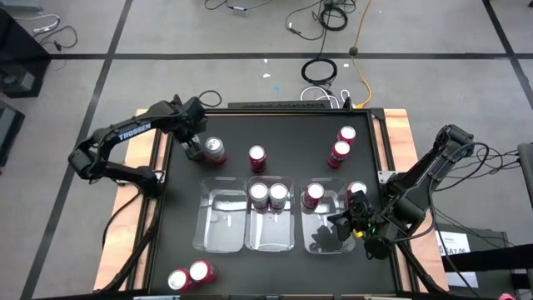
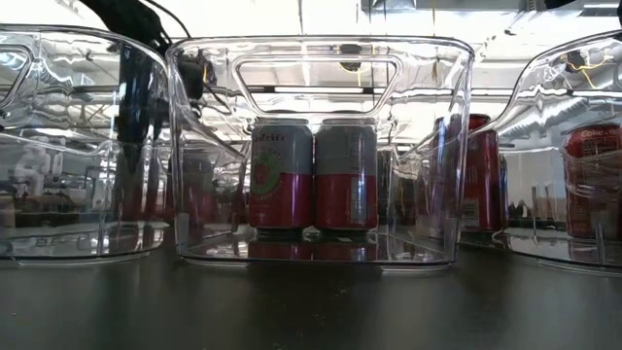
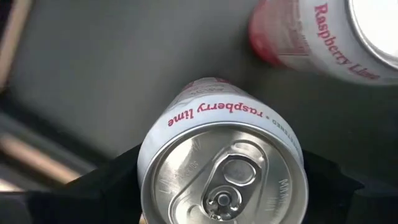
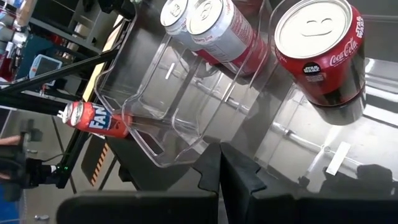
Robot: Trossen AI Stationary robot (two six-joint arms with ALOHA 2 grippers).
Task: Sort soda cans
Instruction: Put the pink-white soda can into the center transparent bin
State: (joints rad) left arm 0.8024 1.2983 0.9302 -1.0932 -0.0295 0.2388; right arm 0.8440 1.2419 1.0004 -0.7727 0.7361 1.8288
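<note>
Left gripper (image 1: pixel 194 148) at the mat's far-left corner, fingers wide either side of a raspberry lime can (image 3: pixel 222 167), flanking it; firm contact cannot be confirmed. A second can (image 1: pixel 215 149) stands just beside at 3 o'clock, another (image 1: pixel 257 157) farther along. 3 clear trays (image 1: pixel 223 221) sit mid-mat: the middle holds 2 cans (image 1: pixel 268 196), the right tray 1 Coca-Cola can (image 4: pixel 320 53). 2 cans (image 1: pixel 342 146) stand at far right, 2 more (image 1: pixel 190 276) at near left. Right gripper (image 4: pixel 219 163) hangs over the right tray, fingers closed, empty.
</note>
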